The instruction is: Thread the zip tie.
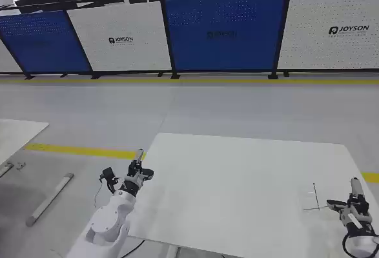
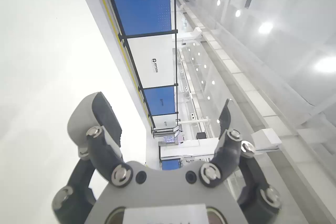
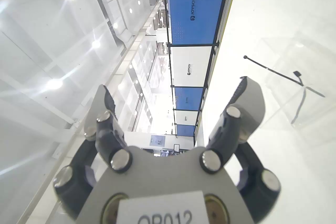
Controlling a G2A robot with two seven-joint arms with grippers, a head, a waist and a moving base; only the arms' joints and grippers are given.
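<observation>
The right hand [image 3: 175, 84] is released, its two fingers spread wide and nothing between them. It sits at the desk [image 1: 241, 187] edge with its fingertips pointing across the white top. Near it, ahead of its fingertips and off to the side facing the other arm, a thin black zip tie [image 3: 278, 74] lies flat on the desk, clear of the hand. A second tie [image 3: 297, 73] with a small dark head crosses it, its strap looking paler as it runs away from the hand. Both rest on what looks like a clear sheet [image 3: 281, 88], whose faint edges frame them.

The left hand [image 2: 165, 107] is also released, fingers spread and bare. It sits at the opposite edge of the desk, with the ties well apart from it, far off to its side, toward the right hand.
</observation>
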